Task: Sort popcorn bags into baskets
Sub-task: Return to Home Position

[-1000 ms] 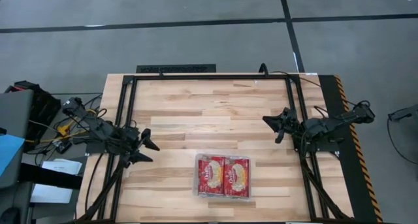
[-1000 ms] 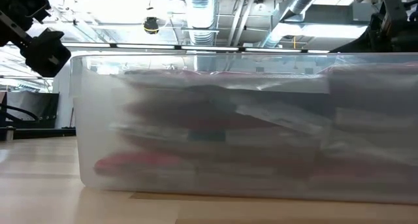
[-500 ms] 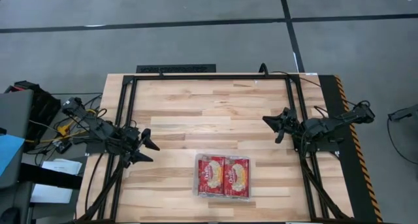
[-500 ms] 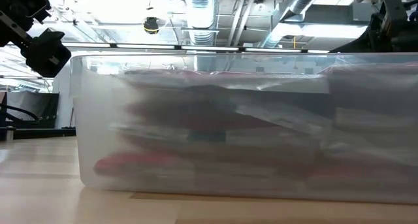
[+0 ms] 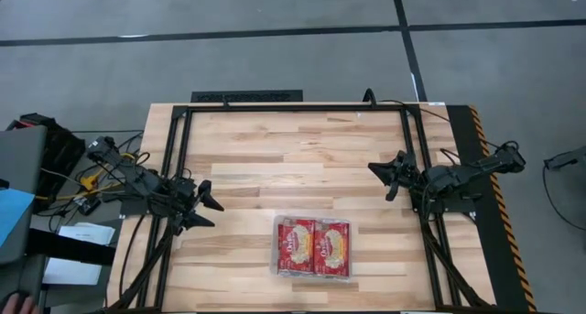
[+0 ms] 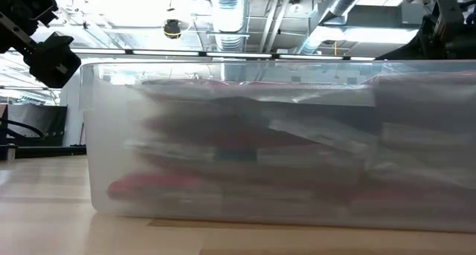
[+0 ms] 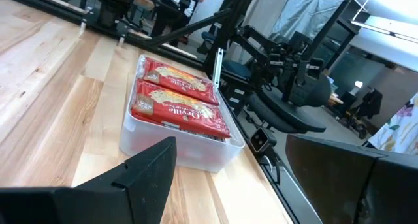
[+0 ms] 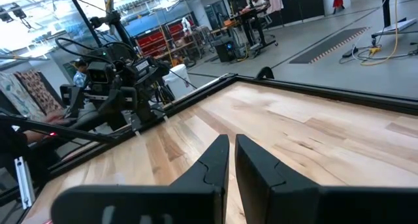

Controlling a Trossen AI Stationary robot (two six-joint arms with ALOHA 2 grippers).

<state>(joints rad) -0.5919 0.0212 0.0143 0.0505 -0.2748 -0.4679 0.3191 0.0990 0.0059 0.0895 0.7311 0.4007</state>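
**Q:** Where do the popcorn bags (image 5: 333, 246) lie?

**A:** Inside the clear bin (image 5: 275, 264). The bin stands on the wooden counter (image 5: 275, 149) between the two arms, toward the edge shown lowest in the high view. From above, two red packets lie flat and side by side on top, print upward. In the low view, more packets show stacked beneath them through the cloudy wall.

**Q:** And the two arms?

**A:** The left gripper (image 5: 214, 215) sits at the counter's left side, apart from the bin. Its fingers (image 7: 144, 178) are spread wide and hold nothing, and its wrist view looks across at the bin. The right gripper (image 5: 375, 170) sits at the right side, well apart from the bin. Its fingers (image 8: 209, 165) are pressed almost together, with only a thin slit between them, and hold nothing.
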